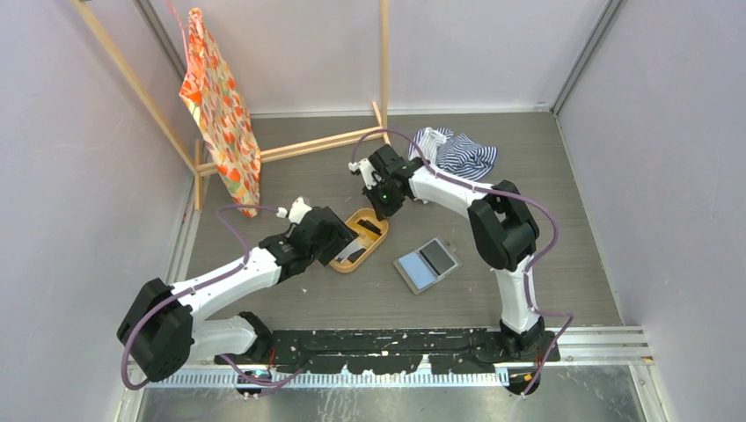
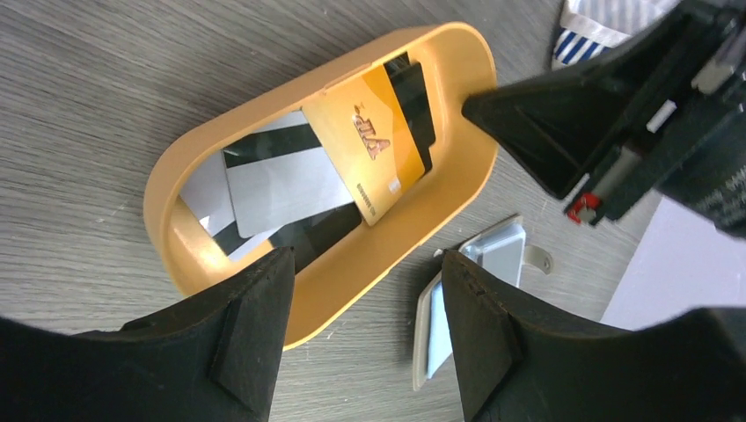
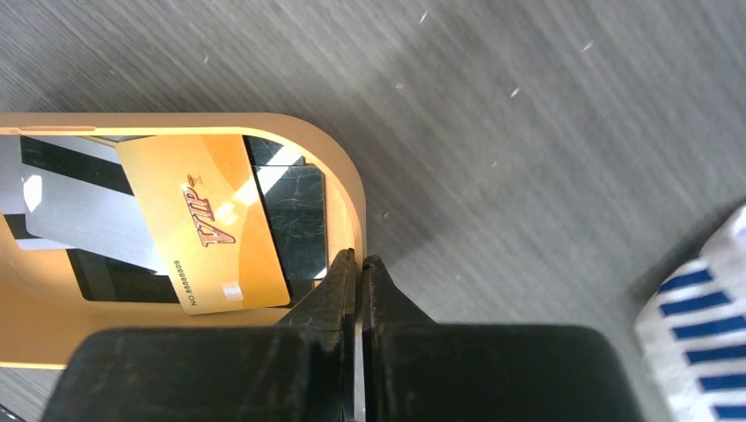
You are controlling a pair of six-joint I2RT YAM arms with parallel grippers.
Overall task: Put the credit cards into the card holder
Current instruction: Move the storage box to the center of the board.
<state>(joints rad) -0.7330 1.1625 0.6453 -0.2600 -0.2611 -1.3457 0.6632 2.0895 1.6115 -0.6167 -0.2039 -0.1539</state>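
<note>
Arms, left first: it reaches forward, low, elbow bent. The left gripper (image 2: 368,264) hangs open at the near end of the oval orange tray (image 2: 163,189), one finger over the tray and the other outside it. I count one card holder (image 1: 427,264), unfolded on the table (image 1: 563,220) right of the tray and apart from it. In the tray lie the credit cards (image 2: 281,180): one gold VIP card (image 2: 374,145), two white, at least two black. Farther out, the right arm arcs in from the right. The right gripper (image 3: 356,264) is closed at the tray's far rim; I cannot tell whether it pinches anything.
</note>
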